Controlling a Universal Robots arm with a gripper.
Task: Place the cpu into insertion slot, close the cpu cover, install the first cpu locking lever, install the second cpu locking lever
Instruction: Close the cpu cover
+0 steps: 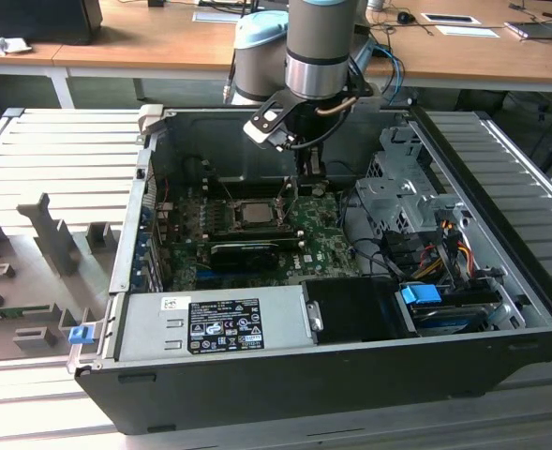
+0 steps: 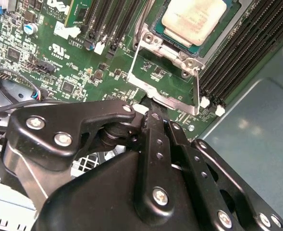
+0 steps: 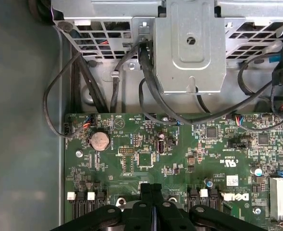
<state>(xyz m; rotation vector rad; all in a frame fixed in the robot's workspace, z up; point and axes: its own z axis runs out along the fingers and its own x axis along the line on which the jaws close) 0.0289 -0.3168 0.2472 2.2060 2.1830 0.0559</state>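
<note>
Black-and-white printed label (image 1: 225,324) on the power supply (image 1: 281,317), white silkscreen marks (image 3: 230,161) across the motherboard (image 3: 179,159)

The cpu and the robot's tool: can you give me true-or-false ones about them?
1. The cpu lies in the insertion slot. True.
2. The tool is gripping the cpu. False: its tips are shut on nothing, beside the slot's rim.
3. The circuit board is green. True.
4. The computer case is closed up. False: it lies open, with its insides showing.
5. A round silver battery sits on the board. True.
</note>
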